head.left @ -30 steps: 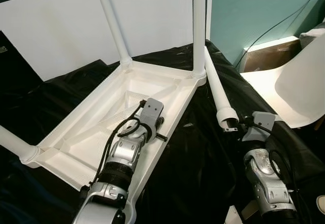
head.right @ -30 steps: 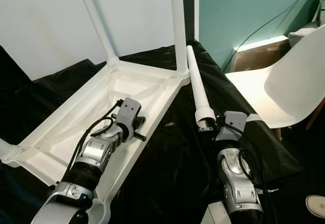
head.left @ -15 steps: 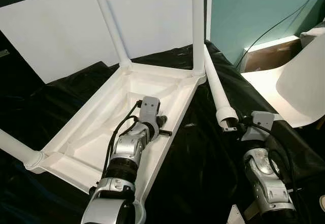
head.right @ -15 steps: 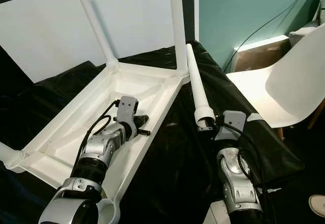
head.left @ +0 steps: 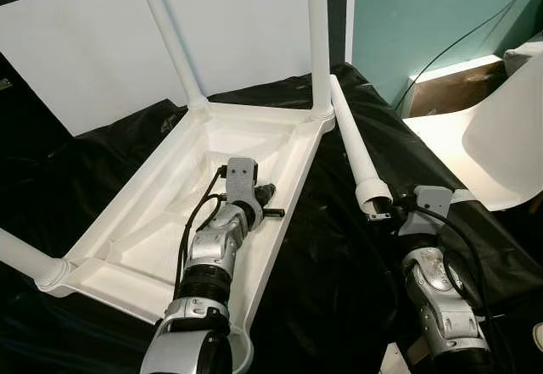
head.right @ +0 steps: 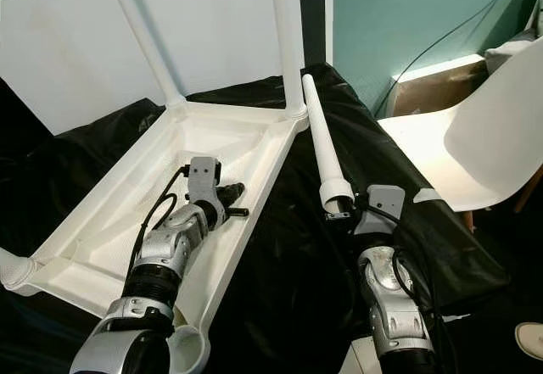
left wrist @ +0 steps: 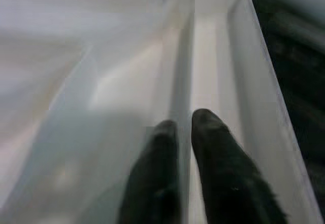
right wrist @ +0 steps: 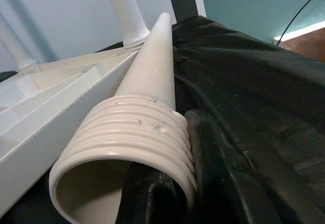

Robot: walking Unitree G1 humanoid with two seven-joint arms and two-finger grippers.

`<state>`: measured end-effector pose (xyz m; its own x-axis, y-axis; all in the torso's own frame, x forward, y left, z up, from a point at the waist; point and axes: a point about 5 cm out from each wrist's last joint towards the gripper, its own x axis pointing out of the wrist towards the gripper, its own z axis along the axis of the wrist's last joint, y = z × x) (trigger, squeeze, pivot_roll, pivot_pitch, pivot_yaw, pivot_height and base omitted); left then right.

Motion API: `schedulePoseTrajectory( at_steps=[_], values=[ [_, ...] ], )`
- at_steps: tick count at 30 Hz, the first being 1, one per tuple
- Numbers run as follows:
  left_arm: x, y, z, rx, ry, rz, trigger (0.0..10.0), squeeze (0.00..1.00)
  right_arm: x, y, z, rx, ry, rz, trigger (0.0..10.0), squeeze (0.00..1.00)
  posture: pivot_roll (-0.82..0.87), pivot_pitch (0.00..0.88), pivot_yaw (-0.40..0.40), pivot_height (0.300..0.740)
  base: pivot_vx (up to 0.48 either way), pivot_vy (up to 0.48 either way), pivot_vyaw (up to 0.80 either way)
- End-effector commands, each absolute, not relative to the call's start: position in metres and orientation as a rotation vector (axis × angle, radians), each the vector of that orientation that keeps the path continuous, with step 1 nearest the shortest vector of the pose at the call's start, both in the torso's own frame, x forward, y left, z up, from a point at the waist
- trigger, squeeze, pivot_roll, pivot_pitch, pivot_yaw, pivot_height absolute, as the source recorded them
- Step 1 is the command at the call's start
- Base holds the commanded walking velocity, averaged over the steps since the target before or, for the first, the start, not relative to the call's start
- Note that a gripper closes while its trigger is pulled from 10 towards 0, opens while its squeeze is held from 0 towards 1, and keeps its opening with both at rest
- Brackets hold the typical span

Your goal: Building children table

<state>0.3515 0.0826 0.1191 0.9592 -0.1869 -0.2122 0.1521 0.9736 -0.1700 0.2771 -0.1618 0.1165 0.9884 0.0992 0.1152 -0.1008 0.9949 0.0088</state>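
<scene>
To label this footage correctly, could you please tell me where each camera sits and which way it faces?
Eye views: on the head, facing down at the upturned tabletop; both arms show, the left claw inside it.
Left wrist view: along its fingers, into the tabletop.
Right wrist view: along the loose leg in the right claw.
Shared: tabletop, loose leg.

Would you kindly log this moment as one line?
left hand shut inside upturned tabletop | right hand gripping loose leg

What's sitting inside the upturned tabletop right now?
Inside the upturned tabletop: moulded ribs and the left hand, fingers together, near the right rim. The arm hides the surface beneath it.
</scene>
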Motion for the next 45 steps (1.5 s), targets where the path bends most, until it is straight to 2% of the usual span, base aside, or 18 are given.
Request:
schedulePoseTrajectory(
  at_steps=[1,4,5,6,7,8,10,16,20,24,30,31,33,34,35,42,44,45],
  values=[
    [0.352,0.095,0.119,-0.144,0.222,0.038,10.0,1.00,0.278,-0.148,0.112,0.018,-0.094,0.171,10.0,0.00,-0.05,0.000,0.127,0.740,0.000,0.000,0.00],
    [0.352,0.086,0.127,-0.175,0.167,-0.057,10.0,1.00,0.278,-0.147,0.112,0.019,-0.094,0.171,10.0,0.00,-0.05,0.000,0.131,0.740,0.000,0.000,0.00],
    [0.351,0.073,0.140,-0.176,0.111,-0.205,10.0,1.00,0.277,-0.147,0.112,0.019,-0.094,0.170,10.0,0.00,-0.05,0.000,0.131,0.740,0.000,0.000,0.00],
    [0.351,0.073,0.140,-0.176,0.111,-0.205,10.0,1.00,0.277,-0.147,0.112,0.019,-0.094,0.170,10.0,0.00,-0.05,0.000,0.131,0.740,0.000,0.000,0.00],
    [0.349,0.063,0.149,-0.165,0.070,-0.332,10.0,0.00,0.277,-0.147,0.112,0.019,-0.093,0.170,10.0,0.00,-0.05,0.000,0.131,0.740,0.000,0.000,0.00],
    [0.349,0.063,0.149,-0.165,0.070,-0.332,10.0,0.00,0.277,-0.147,0.112,0.019,-0.093,0.170,10.0,0.00,-0.05,0.000,0.131,0.740,0.000,0.000,0.00],
    [0.344,0.056,0.159,-0.092,0.036,-0.476,10.0,0.00,0.277,-0.147,0.112,0.018,-0.091,0.169,10.0,0.00,-0.05,0.000,0.128,0.740,0.000,0.000,0.00],
    [0.342,0.066,0.154,0.014,0.089,-0.541,10.0,0.00,0.277,-0.148,0.112,0.017,-0.092,0.168,10.0,0.00,-0.05,0.000,0.128,0.740,0.000,0.000,0.00],
    [0.330,0.094,0.143,0.166,0.152,-0.659,10.0,0.00,0.278,-0.148,0.111,0.019,-0.091,0.166,10.0,0.00,-0.05,0.000,0.130,0.740,0.000,0.000,0.00],
    [0.327,0.125,0.140,0.373,0.183,-0.648,10.0,0.00,0.277,-0.147,0.111,0.021,-0.089,0.168,10.0,0.00,-0.04,0.000,0.129,0.740,0.000,0.000,0.00],
    [0.326,0.138,0.137,0.453,0.253,-0.650,10.0,0.00,0.277,-0.146,0.110,0.022,-0.089,0.169,10.0,0.00,-0.03,0.000,0.129,0.740,0.000,0.000,0.00],
    [0.326,0.145,0.137,0.461,0.274,-0.640,10.0,0.06,0.277,-0.146,0.110,0.022,-0.088,0.169,10.0,0.00,-0.04,0.000,0.130,0.740,0.000,0.000,0.00],
    [0.326,0.149,0.138,0.464,0.286,-0.633,10.0,0.06,0.277,-0.146,0.110,0.022,-0.088,0.169,10.0,0.00,-0.04,0.000,0.130,0.740,0.000,0.000,0.00],
    [0.325,0.152,0.138,0.470,0.298,-0.642,10.0,0.26,0.277,-0.146,0.110,0.023,-0.087,0.168,10.0,0.00,-0.04,0.000,0.130,0.740,0.000,0.000,0.00],
    [0.322,0.156,0.139,0.483,0.306,-0.676,10.0,0.33,0.276,-0.146,0.109,0.023,-0.086,0.167,10.0,0.00,-0.04,0.000,0.132,0.740,0.000,0.000,0.00],
    [0.307,0.164,0.140,0.524,0.315,-0.832,10.0,0.41,0.275,-0.147,0.108,0.023,-0.084,0.163,10.0,0.00,-0.04,0.000,0.132,0.740,0.000,0.000,0.00],
    [0.305,0.172,0.145,0.547,0.312,-0.868,10.0,0.57,0.275,-0.146,0.108,0.023,-0.083,0.163,10.0,0.00,-0.04,0.000,0.133,0.740,0.000,0.000,0.00],
    [0.305,0.174,0.146,0.558,0.314,-0.869,10.0,0.57,0.275,-0.146,0.108,0.023,-0.083,0.163,10.0,0.00,-0.04,0.000,0.134,0.740,0.000,0.000,0.00]
  ],
)
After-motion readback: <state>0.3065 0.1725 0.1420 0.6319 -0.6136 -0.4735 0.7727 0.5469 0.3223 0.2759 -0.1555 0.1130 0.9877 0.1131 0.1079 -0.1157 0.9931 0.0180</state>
